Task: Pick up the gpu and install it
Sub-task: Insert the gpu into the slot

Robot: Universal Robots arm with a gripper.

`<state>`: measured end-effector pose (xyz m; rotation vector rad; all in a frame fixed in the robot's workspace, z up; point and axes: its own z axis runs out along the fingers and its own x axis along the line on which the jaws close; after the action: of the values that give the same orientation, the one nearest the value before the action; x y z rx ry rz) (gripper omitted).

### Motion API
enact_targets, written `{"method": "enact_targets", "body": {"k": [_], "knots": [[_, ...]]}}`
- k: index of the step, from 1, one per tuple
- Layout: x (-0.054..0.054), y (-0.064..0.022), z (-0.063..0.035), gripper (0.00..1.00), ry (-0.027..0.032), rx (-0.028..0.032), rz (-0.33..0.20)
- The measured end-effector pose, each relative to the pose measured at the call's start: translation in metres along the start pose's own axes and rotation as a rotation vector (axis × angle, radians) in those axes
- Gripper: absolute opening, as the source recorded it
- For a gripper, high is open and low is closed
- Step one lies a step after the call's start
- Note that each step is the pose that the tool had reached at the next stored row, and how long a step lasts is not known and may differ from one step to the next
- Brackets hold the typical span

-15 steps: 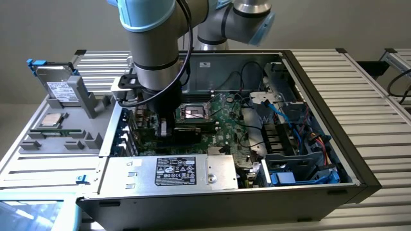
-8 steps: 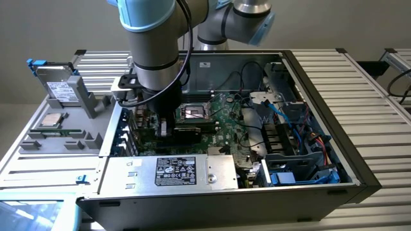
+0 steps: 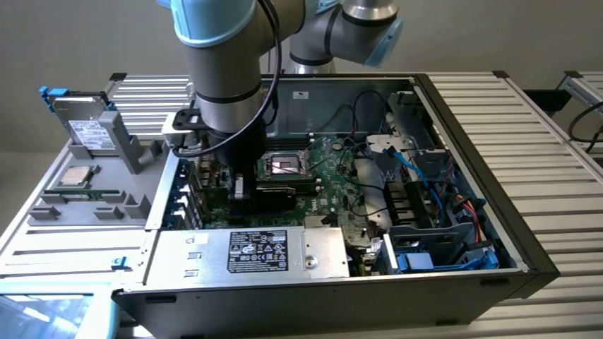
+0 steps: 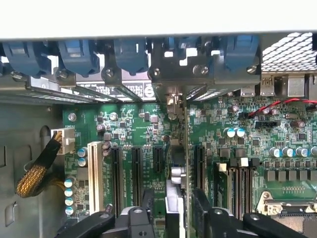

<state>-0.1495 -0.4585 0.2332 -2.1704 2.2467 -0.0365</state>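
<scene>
Though ext. view partly hides it, gpu (image 4: 179, 163) stands edge-on in mobo (image 4: 237, 144) slot.

One open computer case (image 3: 527, 233), one motherboard (image 4: 133, 124), one gpu (image 4: 179, 163) standing in its slot, one power supply (image 3: 259, 252), one silver drive (image 3: 90, 127), one processor chip (image 3: 75, 176), one grey tray (image 3: 56, 212).
</scene>
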Motion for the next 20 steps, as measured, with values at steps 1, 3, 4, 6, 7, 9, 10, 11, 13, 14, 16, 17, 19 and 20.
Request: {"method": "enact_targets", "body": {"k": [1, 3, 4, 6, 7, 9, 10, 11, 13, 14, 16, 17, 19, 20], "knots": [[0.0, -0.0002, -0.0007, 0.48, 0.0, 0.0004, 0.0], [0.0, -0.0004, -0.0056, 0.48, 0.0007, 0.0014, -0.001], [0.0, -0.0006, -0.0095, 0.48, 0.0023, 0.0015, 0.0], [0.0, -0.0008, -0.018, 0.48, 0.0053, 0.0017, 0.0], [0.0, -0.0009, -0.0228, 0.48, 0.0066, 0.0016, 0.0], [0.0, -0.0012, -0.0318, 0.48, 0.0083, 0.0018, 0.0], [0.0, -0.0013, -0.0363, 0.48, 0.0094, 0.0017, 0.0], [0.0, -0.0014, -0.0408, 0.48, 0.0101, 0.0018, 0.0], [0.0, -0.0017, -0.048, 0.48, 0.0107, 0.0018, 0.0], [0.0, -0.0021, -0.0497, 0.48, 0.0107, 0.0018, 0.0], [0.0, -0.0023, -0.0502, 0.48, 0.0105, 0.0016, 0.0], [0.0, -0.0023, -0.0502, 0.48, 0.0105, 0.0016, 0.0], [0.0, -0.0023, -0.0502, 0.48, 0.0105, 0.0016, 0.0], [0.0, -0.0023, -0.0503, 0.48, 0.0105, 0.0015, 0.0]]}}
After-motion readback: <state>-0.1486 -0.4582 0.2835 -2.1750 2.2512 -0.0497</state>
